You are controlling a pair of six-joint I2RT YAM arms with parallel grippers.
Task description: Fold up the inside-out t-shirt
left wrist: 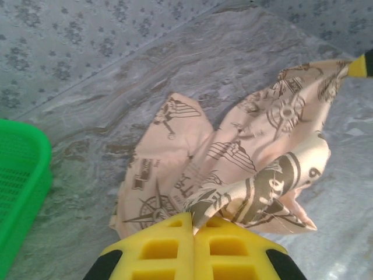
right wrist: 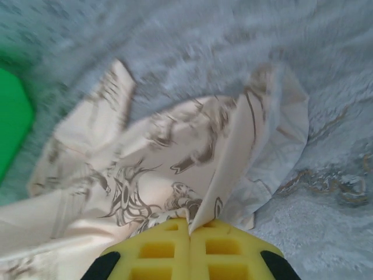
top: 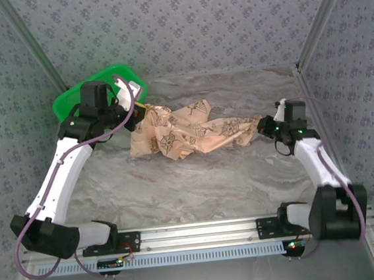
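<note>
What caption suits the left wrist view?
Left hand shut on the bunched printed t-shirt, green basket at the side.

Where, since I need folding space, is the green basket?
Top view: the green basket sits at the table's far left, behind the left arm, beside the t-shirt.

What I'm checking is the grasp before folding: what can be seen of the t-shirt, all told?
The t-shirt is soft tan-peach cloth printed with dark brown compass roses and lettering. It lies crumpled, drawn out sideways as a wrinkled band across the far middle of the marbled table, near the green basket. The left gripper is shut on one end, the right gripper on the other; cloth fans out from both pinches. No sleeves or collar can be made out.
</note>
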